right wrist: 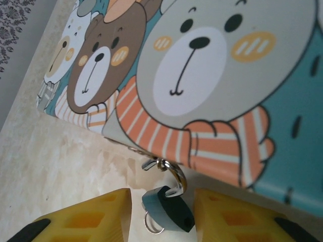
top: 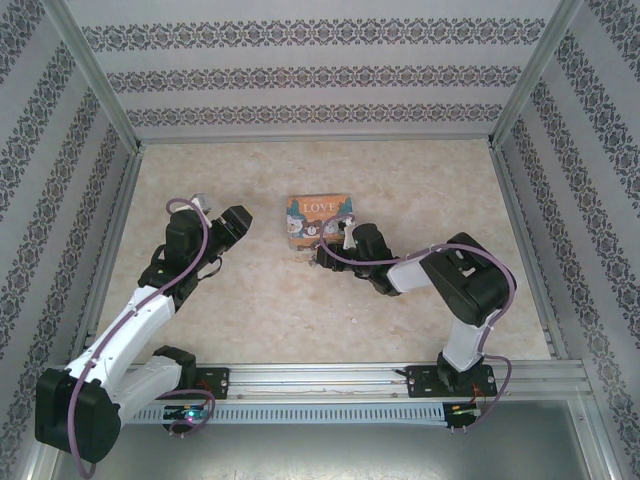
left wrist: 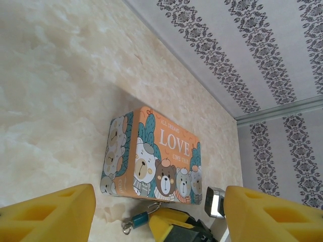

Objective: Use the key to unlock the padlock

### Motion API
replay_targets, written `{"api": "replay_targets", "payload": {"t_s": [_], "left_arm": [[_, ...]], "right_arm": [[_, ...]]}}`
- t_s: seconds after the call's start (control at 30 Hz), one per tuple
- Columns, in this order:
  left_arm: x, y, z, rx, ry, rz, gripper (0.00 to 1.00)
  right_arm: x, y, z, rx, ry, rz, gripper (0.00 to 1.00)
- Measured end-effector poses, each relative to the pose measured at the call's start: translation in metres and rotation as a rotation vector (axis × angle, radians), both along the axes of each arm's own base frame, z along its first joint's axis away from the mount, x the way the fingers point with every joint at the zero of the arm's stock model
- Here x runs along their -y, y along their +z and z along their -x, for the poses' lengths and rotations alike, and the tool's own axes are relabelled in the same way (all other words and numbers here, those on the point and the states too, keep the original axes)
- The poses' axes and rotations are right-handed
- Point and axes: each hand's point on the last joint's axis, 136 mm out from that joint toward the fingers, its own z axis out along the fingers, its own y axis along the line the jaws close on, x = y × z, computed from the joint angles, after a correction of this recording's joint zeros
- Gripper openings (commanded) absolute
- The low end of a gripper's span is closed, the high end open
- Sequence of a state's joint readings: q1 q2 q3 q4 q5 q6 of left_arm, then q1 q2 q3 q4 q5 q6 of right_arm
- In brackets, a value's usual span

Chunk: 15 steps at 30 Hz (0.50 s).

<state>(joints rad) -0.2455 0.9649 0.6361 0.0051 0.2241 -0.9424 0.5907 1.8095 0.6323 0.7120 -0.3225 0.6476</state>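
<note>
Padlock: the padlock (right wrist: pixel 169 213) hangs by its shackle (right wrist: pixel 175 177) from the near face of the LOVE box (right wrist: pixel 212 85). The box sits mid-table, a little toward the far edge.
Right claw: the right gripper (right wrist: pixel 162 199) has its fingers either side of the teal body. One pad looks close to touching and I see a gap at the other, so I judge it is not pinching yet.
Left claw: the left gripper (left wrist: pixel 159 201) is spread wide with nothing between its fingers, aimed at the box from the table's left side.
Step in hand: I judge this to be securing the lock body.
Doing it well: I'd centre the body between the pads before squeezing. I'd grip its flat sides and avoid dragging the box by the shackle.
Key: a small wire ring (right wrist: pixel 153 225) dangles under the body. I cannot make out a key.
Right wrist view: gives me the pad-to-body gaps up close.
Left wrist view: gives me the lock side-on beside the box's near corner, with the right claw's yellow finger just beside it.
Top view: gives me both arms' approach lines and where the box lies.
</note>
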Motion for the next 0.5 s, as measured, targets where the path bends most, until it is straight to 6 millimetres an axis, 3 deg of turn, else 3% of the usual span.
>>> {"api": "replay_targets", "payload": {"t_s": [0.5], "left_arm": [[-0.0038, 0.0001, -0.001, 0.0, 0.01, 0.001, 0.68]], "right_arm": [[0.0008, -0.008, -0.0088, 0.02, -0.035, -0.004, 0.24]]}}
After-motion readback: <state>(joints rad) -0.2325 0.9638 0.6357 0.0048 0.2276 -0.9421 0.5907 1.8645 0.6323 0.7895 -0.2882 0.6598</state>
